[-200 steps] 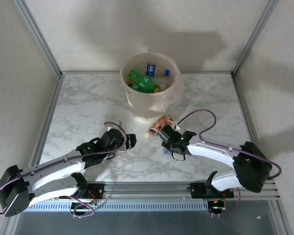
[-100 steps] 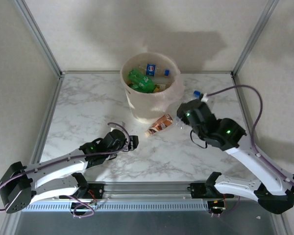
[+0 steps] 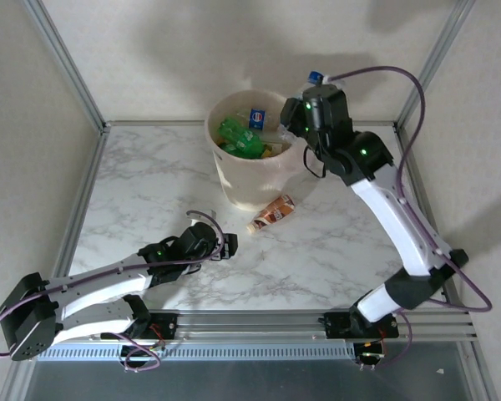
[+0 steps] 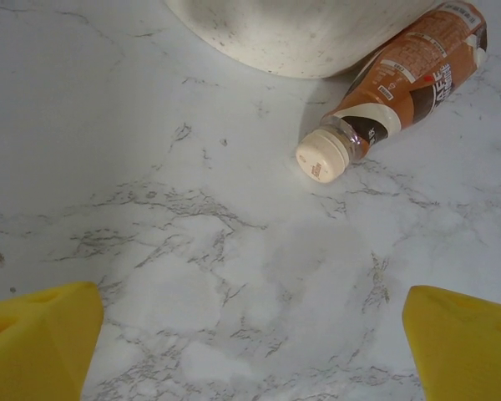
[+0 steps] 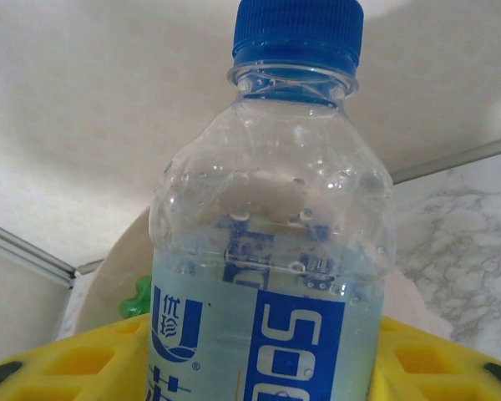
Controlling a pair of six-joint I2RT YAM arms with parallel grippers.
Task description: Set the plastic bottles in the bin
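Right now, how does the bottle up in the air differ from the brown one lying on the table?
The clear bottle has a blue cap and label; the brown bottle a cream cap. The clear bottle is gripped by the right gripper near the bin; the brown bottle lies on the table beside it. Both are capped.

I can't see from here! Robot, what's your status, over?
Right gripper holding clear bottle at bin rim. Left gripper open, brown bottle lying ahead. Nothing blocking.
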